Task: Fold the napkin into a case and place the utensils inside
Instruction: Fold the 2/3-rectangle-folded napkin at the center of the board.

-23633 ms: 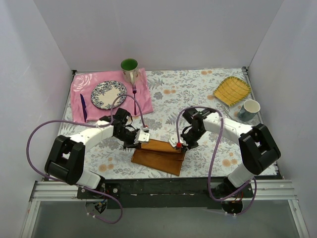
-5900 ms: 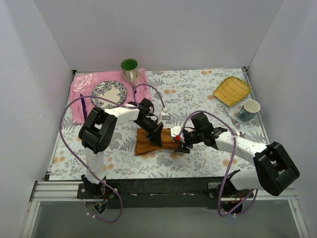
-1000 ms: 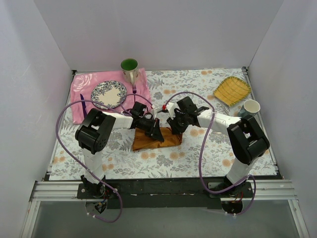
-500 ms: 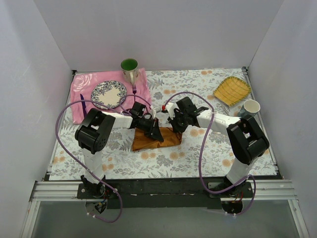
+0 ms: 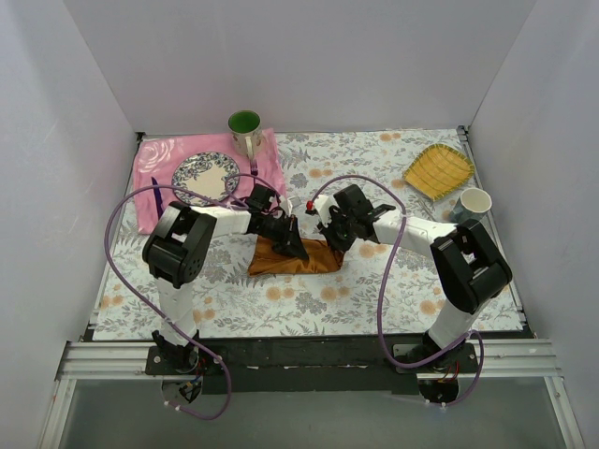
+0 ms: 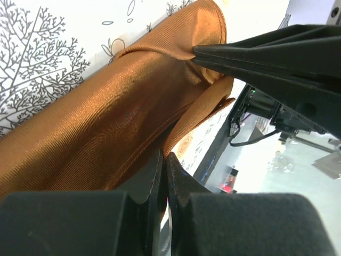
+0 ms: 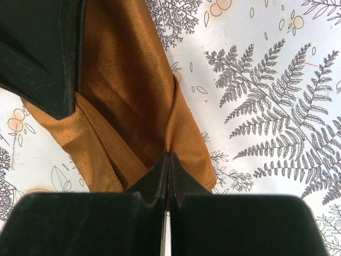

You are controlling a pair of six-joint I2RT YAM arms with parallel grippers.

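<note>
While the folding step is in hand, the left gripper (image 6: 162,160) and right gripper (image 7: 168,157) each clamp the shiny rust-orange satin napkin (image 5: 281,260), bunched between their tips. The next move probably calls for drawing it flat into a narrow case.

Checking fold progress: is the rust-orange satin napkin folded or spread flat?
Folded: the rust-orange satin napkin lies as a narrow strip, with overlapping layers visible in both wrist views.
</note>
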